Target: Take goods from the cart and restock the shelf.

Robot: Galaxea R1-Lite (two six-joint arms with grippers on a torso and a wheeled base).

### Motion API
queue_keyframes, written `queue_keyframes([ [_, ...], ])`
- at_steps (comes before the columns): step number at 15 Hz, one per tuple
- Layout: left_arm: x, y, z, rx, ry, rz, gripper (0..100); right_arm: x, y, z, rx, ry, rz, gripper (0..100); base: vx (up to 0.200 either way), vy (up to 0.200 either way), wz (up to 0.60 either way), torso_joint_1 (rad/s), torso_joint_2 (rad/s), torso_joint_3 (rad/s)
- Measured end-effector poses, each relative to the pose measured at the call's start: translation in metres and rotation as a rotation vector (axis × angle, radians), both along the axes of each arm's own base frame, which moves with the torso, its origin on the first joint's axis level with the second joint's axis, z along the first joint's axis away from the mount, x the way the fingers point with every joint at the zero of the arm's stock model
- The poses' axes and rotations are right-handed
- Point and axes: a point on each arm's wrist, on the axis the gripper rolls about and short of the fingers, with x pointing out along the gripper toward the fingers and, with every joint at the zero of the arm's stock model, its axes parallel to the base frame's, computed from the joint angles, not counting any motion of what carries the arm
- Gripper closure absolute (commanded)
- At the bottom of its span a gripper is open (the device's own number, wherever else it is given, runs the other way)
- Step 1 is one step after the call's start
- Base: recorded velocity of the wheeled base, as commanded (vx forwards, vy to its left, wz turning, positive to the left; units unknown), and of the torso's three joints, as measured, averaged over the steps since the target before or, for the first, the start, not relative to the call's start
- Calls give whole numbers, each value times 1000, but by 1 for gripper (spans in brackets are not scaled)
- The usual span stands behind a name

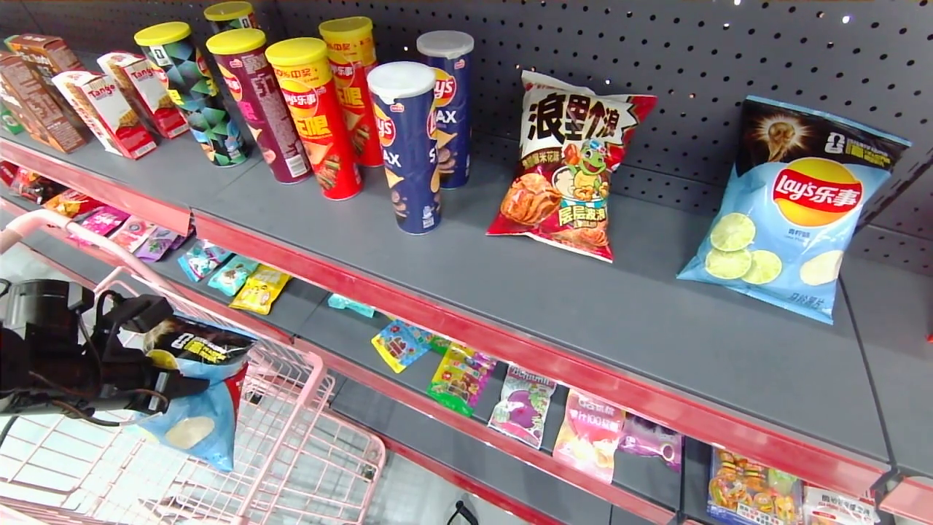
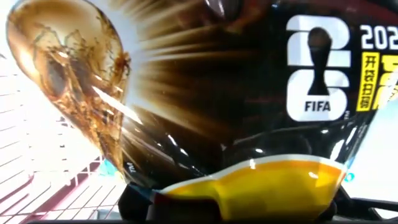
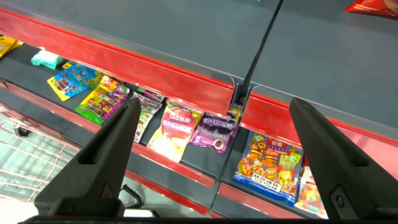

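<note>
- The puffed-snack bag [image 1: 568,168] is stood on the upper shelf [image 1: 583,306] and leaned back against the pegboard [image 1: 692,73].
- Cans [image 1: 408,146] are stood upright just left of that bag, in two rows.
- Boxes [image 1: 109,113] are set further left, beyond the cans.
- A shelved chip bag [image 1: 794,211] is propped to the right of it, well apart.
- The lower shelf [image 1: 313,302] is set below and in front of it, with small packets [image 1: 521,405] laid in a row.
- The cart [image 1: 291,437] is parked far left and in front of it; a held chip bag [image 1: 200,408] is gripped above the cart by the left gripper [image 1: 168,383].
</note>
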Motion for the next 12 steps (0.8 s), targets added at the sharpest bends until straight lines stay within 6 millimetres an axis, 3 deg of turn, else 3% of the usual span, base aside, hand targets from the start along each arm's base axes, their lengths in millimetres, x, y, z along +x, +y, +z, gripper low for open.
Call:
queue_keyframes([
  [8,-15,1,16,16,-42,24,100,0,0,0,0,0,0,0,0,0,0,0,0,0],
  [12,-39,-3,53,14,-146,86,100,0,0,0,0,0,0,0,0,0,0,0,0,0],
])
